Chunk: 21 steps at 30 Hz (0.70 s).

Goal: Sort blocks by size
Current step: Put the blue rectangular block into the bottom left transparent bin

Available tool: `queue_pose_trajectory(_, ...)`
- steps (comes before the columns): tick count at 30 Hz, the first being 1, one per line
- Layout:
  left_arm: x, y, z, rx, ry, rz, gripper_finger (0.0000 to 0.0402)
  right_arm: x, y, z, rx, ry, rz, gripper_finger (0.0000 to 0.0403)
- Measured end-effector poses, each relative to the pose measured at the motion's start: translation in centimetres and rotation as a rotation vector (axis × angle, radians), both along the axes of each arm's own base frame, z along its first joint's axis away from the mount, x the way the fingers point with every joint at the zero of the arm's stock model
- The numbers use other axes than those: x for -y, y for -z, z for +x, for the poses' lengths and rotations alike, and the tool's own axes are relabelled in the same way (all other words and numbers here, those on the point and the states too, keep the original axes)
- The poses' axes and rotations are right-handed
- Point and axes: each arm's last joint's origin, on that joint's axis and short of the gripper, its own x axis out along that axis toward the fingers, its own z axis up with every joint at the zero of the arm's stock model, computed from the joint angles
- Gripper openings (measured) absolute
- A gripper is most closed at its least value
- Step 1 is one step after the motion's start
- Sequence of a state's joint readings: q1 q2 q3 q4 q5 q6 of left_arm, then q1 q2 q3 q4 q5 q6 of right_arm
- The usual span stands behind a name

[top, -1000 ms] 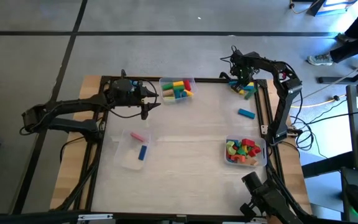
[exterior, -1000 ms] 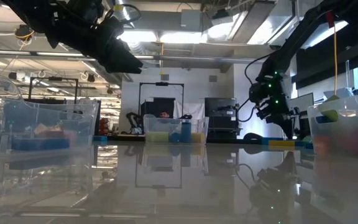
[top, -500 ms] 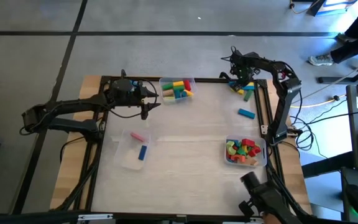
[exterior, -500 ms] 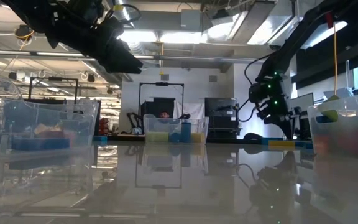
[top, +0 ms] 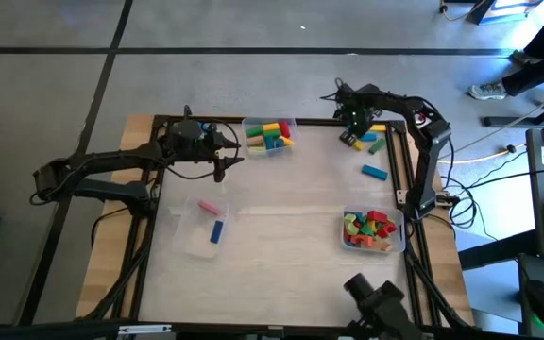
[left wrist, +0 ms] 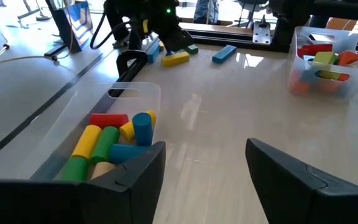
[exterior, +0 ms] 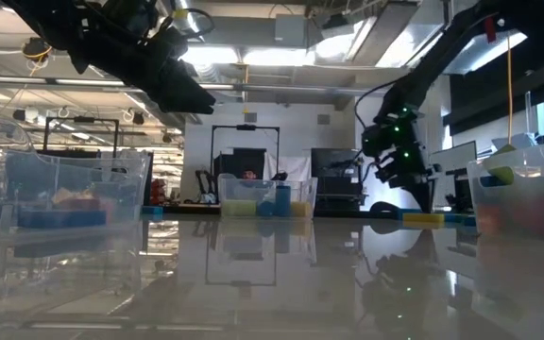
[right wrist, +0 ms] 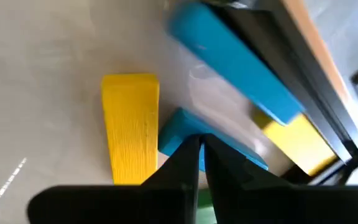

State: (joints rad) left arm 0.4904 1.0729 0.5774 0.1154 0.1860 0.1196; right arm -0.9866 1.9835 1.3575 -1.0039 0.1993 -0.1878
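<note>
Loose blocks lie flat at the table's far right corner: a yellow bar, a long blue bar, a small blue block, a second yellow block and a green block. My right gripper points down over them, shut, its tips at the small blue block's edge. Another blue block lies alone nearer the right edge. My left gripper hovers open and holds nothing, beside the far bin of coloured cylinders. My right gripper comes from above with its fingers shut, and its tips stand at the edge of the small blue block, next to the yellow bar. Whether they touch the block, I cannot tell. Nothing shows between the fingers.
A clear bin at the near left holds a pink and a blue bar. A bin at the near right holds several mixed blocks. A black frame rail runs along the right edge, close to the loose blocks.
My right gripper has gone a short way toward the table's left edge along the far edge, still pointing down over the loose blocks.
</note>
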Motion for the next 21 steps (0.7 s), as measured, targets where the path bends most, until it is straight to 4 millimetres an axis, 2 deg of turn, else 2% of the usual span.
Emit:
queue_pose_trajectory(9, 0.0, 0.0, 0.0, 0.002, -0.003, -0.006, 0.0218, -2.7, 0.0, 3.7, -0.027, -0.146, -0.02, 0.004)
queue_pose_trajectory(13, 0.0, 0.0, 0.0, 0.002, -0.003, -0.007, 0.0218, -3.6, -0.1, 3.9, -0.098, -0.226, 0.002, 0.0091)
queue_pose_trajectory(18, 0.0, 0.0, 0.0, 0.002, -0.003, -0.007, 0.0218, -3.9, -0.6, 3.2, -0.185, -0.297, 0.041, 0.0169)
queue_pose_trajectory(21, 0.0, 0.0, 0.0, 0.001, -0.003, -0.007, 0.0218, -4.1, -0.7, 2.8, -0.214, -0.347, 0.086, 0.0196)
